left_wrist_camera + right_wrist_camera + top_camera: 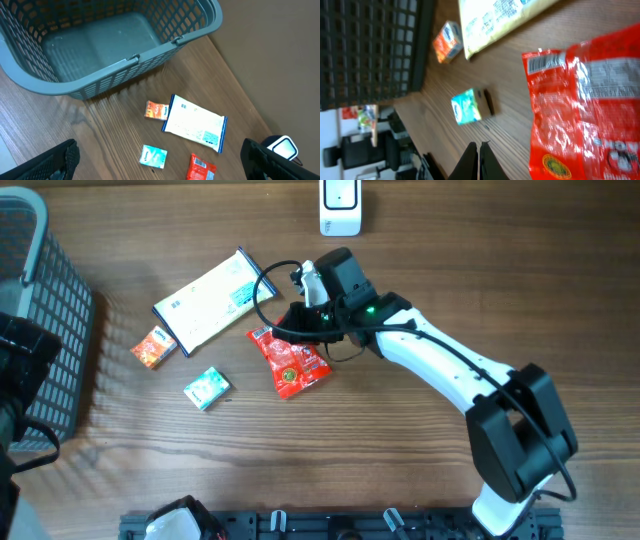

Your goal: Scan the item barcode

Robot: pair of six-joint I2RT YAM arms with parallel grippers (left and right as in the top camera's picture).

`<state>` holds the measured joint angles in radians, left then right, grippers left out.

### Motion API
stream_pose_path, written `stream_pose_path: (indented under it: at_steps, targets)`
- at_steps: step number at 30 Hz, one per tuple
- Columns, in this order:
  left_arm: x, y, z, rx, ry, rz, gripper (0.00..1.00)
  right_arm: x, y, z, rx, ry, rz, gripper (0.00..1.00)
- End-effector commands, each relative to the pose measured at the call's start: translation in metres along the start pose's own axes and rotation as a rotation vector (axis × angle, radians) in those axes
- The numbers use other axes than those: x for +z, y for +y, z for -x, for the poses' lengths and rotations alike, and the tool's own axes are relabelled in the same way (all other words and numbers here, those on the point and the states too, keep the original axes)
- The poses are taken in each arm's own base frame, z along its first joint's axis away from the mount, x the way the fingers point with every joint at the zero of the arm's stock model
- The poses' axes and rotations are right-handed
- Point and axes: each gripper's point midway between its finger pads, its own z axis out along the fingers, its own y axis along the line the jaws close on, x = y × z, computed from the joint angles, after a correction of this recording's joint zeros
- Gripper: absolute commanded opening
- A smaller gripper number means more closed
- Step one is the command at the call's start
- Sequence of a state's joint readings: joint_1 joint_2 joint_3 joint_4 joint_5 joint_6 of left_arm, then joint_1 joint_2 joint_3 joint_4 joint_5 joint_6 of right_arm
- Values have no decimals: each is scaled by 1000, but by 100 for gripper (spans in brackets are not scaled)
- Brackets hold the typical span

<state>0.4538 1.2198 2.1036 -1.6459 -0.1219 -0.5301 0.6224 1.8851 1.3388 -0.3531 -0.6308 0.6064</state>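
A red snack packet (290,363) lies flat on the wooden table, its barcode (545,62) showing at one end. My right gripper (298,320) hovers over the packet's top edge, shut and holding nothing; in the right wrist view its fingertips (479,146) are pressed together just left of the red packet (590,100). A white scanner (340,207) stands at the table's far edge. My left gripper (159,148) is open and empty, high above the table near the basket, looking down on the red packet (201,169).
A grey mesh basket (40,300) stands at the left edge. A white-and-blue packet (212,300), a small orange box (153,346) and a small teal box (206,388) lie left of the red packet. The right arm (450,370) stretches across the table's right half.
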Motion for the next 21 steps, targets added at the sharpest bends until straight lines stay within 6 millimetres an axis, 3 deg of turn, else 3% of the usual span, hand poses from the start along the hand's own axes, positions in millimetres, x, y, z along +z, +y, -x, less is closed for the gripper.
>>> stream_pose_path:
  at_steps: [1,8,11,14,21]
  targets:
    - [-1,0,1,-15,-5,-4,100,26,-39,-21,39,68,-116,4]
    - [-1,0,1,-15,-5,-4,100,72,-94,-40,150,141,-165,4]
    - [-1,0,1,-15,-5,-4,100,68,-98,-39,163,141,-171,4]
    - [-1,0,1,-15,-5,-4,100,51,-88,-31,141,127,-157,4]
    - [-1,0,1,-15,-5,-4,100,-54,-27,28,-81,-110,-81,8]
